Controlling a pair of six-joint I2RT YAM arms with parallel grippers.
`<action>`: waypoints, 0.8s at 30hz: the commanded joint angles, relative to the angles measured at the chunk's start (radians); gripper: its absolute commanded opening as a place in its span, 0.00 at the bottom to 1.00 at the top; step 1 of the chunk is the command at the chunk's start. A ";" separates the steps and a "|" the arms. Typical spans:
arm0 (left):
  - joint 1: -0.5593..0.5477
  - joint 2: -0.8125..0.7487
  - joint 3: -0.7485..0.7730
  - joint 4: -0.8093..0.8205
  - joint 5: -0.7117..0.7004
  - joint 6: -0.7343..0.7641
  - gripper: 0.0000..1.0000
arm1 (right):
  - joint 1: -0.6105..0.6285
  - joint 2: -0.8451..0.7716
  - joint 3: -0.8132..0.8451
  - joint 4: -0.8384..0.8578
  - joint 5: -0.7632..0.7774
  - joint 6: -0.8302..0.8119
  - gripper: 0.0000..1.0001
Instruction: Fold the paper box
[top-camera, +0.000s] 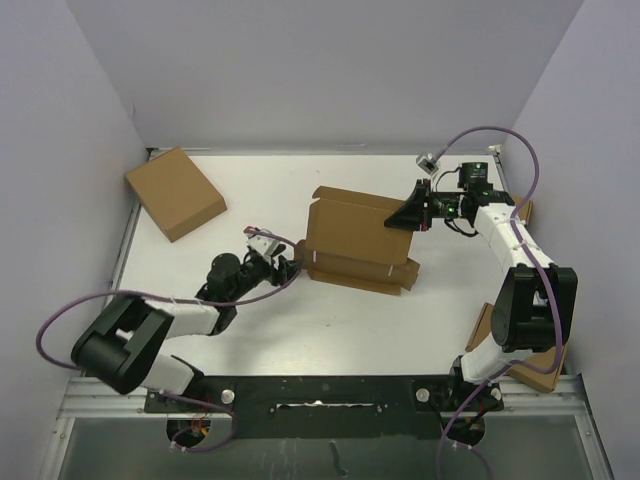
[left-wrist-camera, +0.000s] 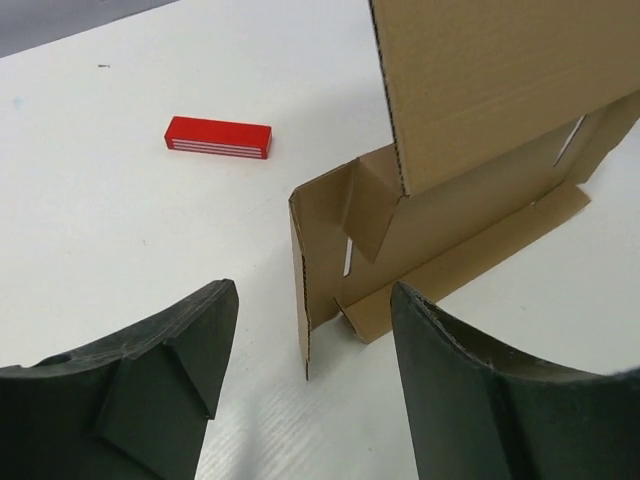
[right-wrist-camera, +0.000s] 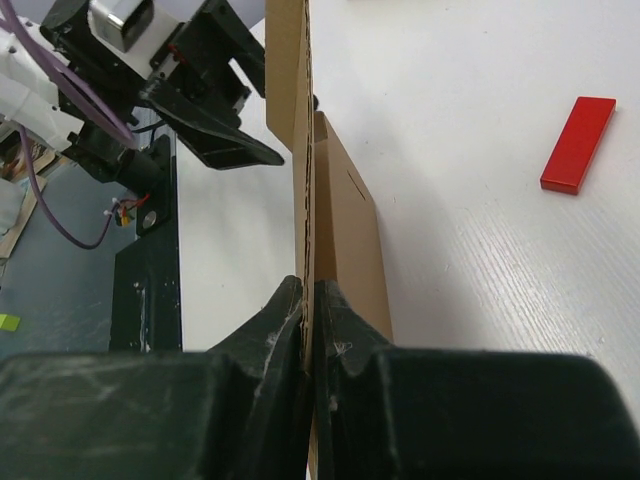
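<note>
White tabletop, pale lilac walls on three sides, both arms bolted at the near edge. Taking the far wall as twelve o'clock, the paper box (top-camera: 350, 238) sits at about the centre of the tabletop. It is half formed, with the base strip flat and one broad panel standing up. Its long axis runs roughly from nine to three, dipping a little toward four.

The right claw (top-camera: 412, 217) reaches in from the three o'clock end and is clamped hard on the edge of that upright panel. In its own camera the fingers (right-wrist-camera: 270, 330) meet on the cardboard with no gap showing.

The left claw (top-camera: 292, 266) is at the nine o'clock end, just beside the box but not touching it. Its jaws are spread and hold nothing. From that claw's own view the box lies straight ahead at twelve to one o'clock, and a short end flap (left-wrist-camera: 322, 255) stands up closest to it. To my eye the next fold turns on that flap. The left arm is the nearer one, and the flap faces it almost edge-on, so a slightly off-line push could buckle it rather than fold it.

Nothing lies inside the half-made box that I can see. A finished brown box (top-camera: 175, 192) rests at ten o'clock, closed, so what it holds can't be told. A small red block (left-wrist-camera: 218, 137) lies on its own, well apart from the box.
</note>
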 joint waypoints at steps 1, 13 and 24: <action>0.015 -0.260 -0.029 -0.158 -0.013 -0.127 0.65 | 0.004 0.008 -0.016 0.009 0.015 -0.015 0.00; 0.279 -0.293 0.105 -0.529 0.146 -0.226 0.30 | 0.002 0.014 -0.025 0.036 0.005 0.003 0.00; 0.248 0.230 0.221 0.062 0.485 -0.142 0.28 | -0.003 0.013 -0.027 0.040 0.001 0.006 0.00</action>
